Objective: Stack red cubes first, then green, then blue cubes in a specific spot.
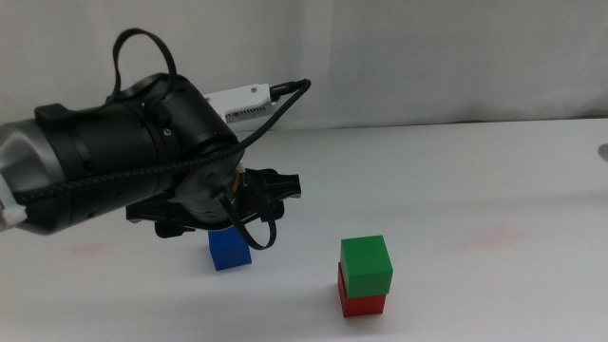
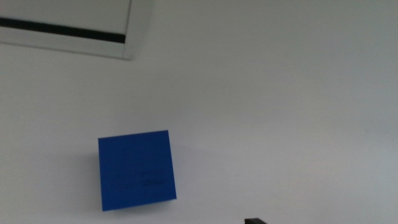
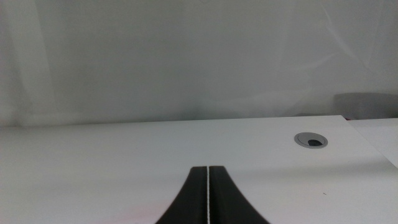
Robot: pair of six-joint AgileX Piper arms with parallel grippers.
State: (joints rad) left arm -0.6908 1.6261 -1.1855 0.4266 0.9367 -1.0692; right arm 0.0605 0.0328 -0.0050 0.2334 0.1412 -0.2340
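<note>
No text can be read on anything.

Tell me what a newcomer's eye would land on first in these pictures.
The big dark left arm reaches in from the left of the middle view, its end effector hovering just above the blue cube on the white table. To the cube's right, the green cube sits on the red cube, a two-high stack. The right end effector waits aside, jaws shut, near a grey cable hole.
</note>
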